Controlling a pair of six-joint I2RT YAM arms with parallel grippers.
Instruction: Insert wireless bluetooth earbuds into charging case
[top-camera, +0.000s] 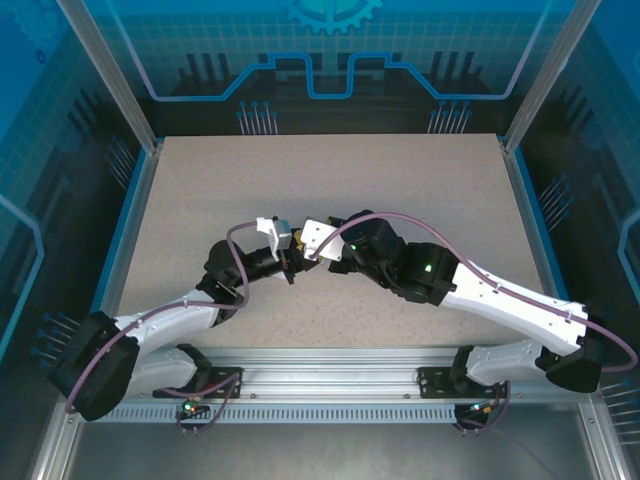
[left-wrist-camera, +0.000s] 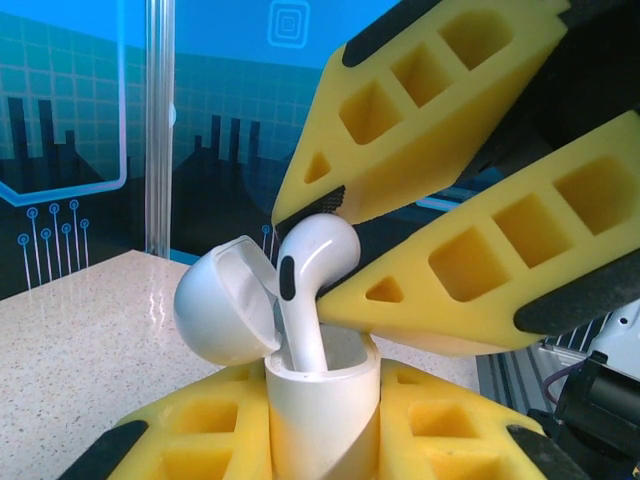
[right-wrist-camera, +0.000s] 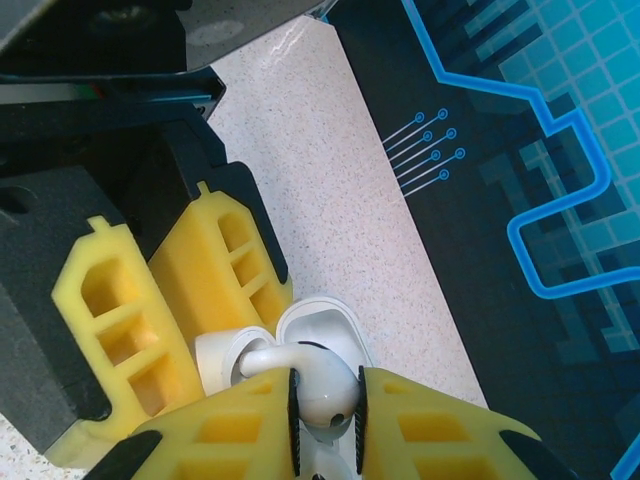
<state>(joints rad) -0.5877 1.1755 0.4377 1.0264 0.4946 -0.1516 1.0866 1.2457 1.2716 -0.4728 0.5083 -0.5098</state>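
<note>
Over the middle of the table, my left gripper (top-camera: 291, 244) and right gripper (top-camera: 309, 242) meet tip to tip. In the left wrist view, the left gripper (left-wrist-camera: 320, 395) is shut on the body of a white charging case (left-wrist-camera: 322, 425), held upright with its lid (left-wrist-camera: 222, 305) swung open to the left. A white earbud (left-wrist-camera: 308, 275) stands with its stem down in the case's mouth. The right gripper's yellow fingers (left-wrist-camera: 430, 110) pinch its head from above. In the right wrist view, the right gripper (right-wrist-camera: 328, 388) is shut on the earbud (right-wrist-camera: 322, 385) above the open case (right-wrist-camera: 318, 322).
The speckled beige table (top-camera: 400, 180) spreads on all sides of the grippers, bounded by a blue rim (top-camera: 525, 215) and metal corner posts (top-camera: 108, 75). Both arms reach in from the near rail (top-camera: 330, 385). The left gripper's fingers (right-wrist-camera: 225, 255) sit close beside the right gripper.
</note>
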